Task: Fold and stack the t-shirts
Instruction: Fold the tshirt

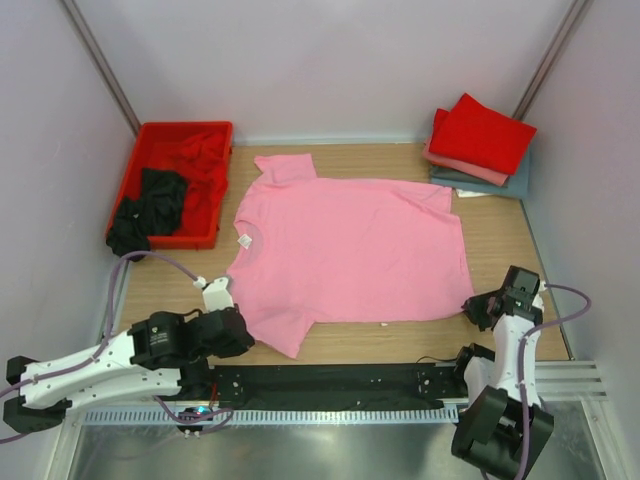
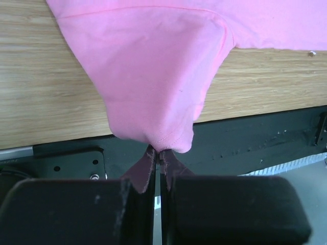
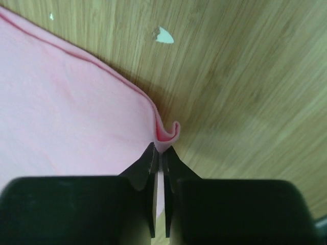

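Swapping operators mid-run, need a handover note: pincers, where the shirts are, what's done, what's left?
Left pincer: shut on the near sleeve of the pink t-shirt.
Right pincer: shut on its near hem corner.
The pink t-shirt lies spread flat on the table, not yet folded.
Done: folded stack at the far right, red on top, salmon and grey-blue below.
Left: fold the pink one and add it to the stack. Then do the crumpled red shirt and black shirt in the red tray, far left.
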